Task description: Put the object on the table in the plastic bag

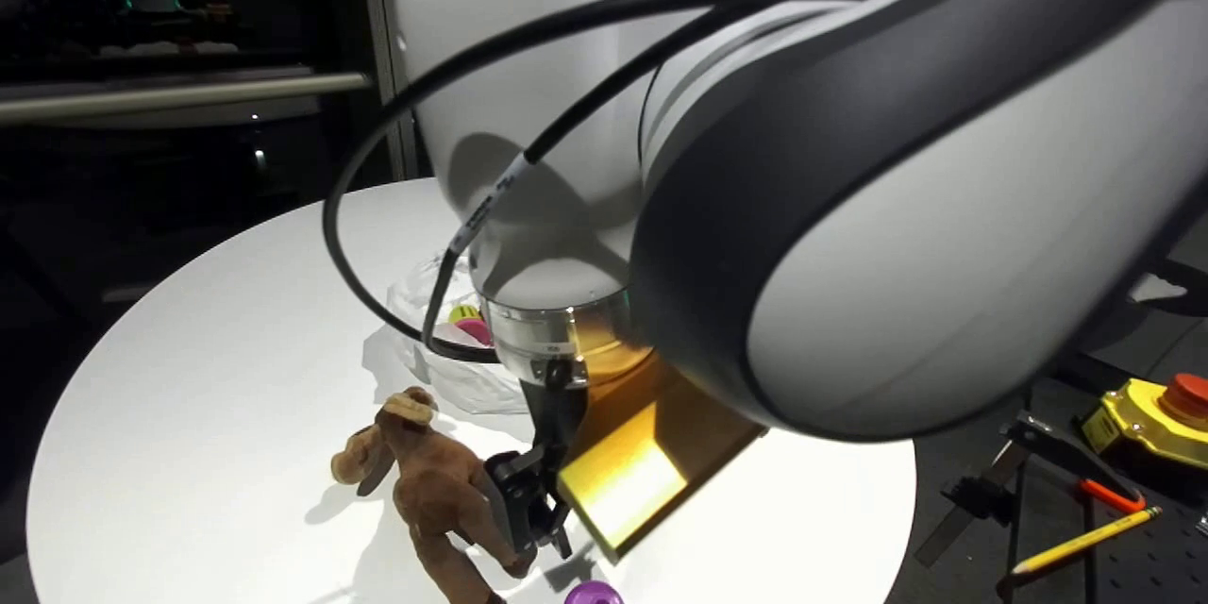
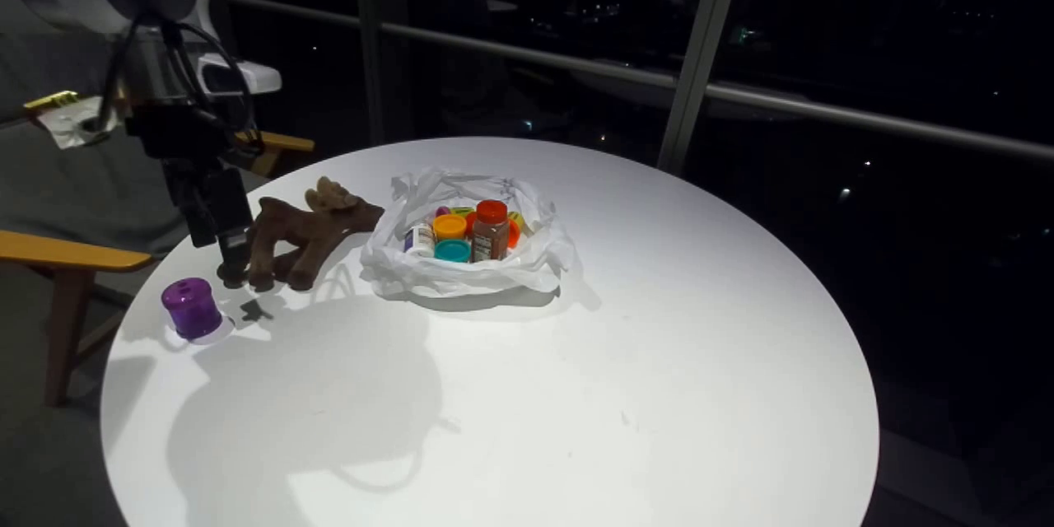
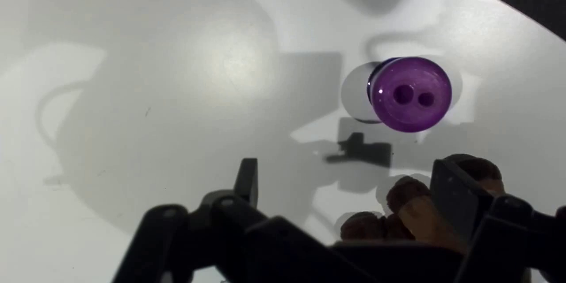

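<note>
On the white table (image 2: 617, 395) stand two loose things, a purple container (image 3: 411, 95) with two holes in its lid and a brown plush animal (image 2: 296, 229). The plastic bag (image 2: 461, 284), thin and whitish, lies spread around several small containers beyond the plush. My gripper (image 3: 351, 185) is open, low over the table beside the plush. In the wrist view its right finger (image 3: 455, 194) overlaps the plush's legs; whether they touch I cannot tell. The purple container is a little ahead of the fingertips, outside the jaws. In an exterior view the arm partly hides the bag (image 1: 472, 387).
Inside the bag are a red-lidded jar (image 2: 490, 235), an orange-lidded tub (image 2: 450, 227) and a teal-lidded tub (image 2: 453, 250). A wooden chair arm (image 2: 74, 251) is near the table edge. A yellow emergency-stop box (image 1: 1156, 420) and a pencil (image 1: 1085, 543) lie off the table.
</note>
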`<control>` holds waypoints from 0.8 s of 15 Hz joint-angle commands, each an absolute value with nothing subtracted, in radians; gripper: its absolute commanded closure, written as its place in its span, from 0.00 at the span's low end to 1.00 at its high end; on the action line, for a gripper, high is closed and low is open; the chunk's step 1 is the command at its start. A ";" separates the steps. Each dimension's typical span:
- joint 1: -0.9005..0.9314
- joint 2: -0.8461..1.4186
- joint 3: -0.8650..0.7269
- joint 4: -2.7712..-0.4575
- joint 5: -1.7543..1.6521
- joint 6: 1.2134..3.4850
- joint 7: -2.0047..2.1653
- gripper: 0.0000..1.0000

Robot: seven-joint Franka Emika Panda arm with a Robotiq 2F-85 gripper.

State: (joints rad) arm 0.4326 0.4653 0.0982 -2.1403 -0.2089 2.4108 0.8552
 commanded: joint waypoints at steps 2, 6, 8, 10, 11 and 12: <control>0.307 0.452 0.168 -2.211 -0.063 2.528 0.574 0.00; 0.266 0.447 0.204 -2.252 0.083 2.599 0.400 0.00; 0.276 0.451 0.207 -2.264 0.107 2.608 0.366 0.00; 0.297 0.455 0.203 -2.279 0.103 2.628 0.361 0.00; 0.307 0.456 0.204 -2.284 0.096 2.634 0.363 0.00; 0.315 0.455 0.205 -2.292 0.093 2.643 0.366 0.00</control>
State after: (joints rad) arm 0.2934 0.4689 0.1980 -2.2587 0.0744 2.5972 0.3919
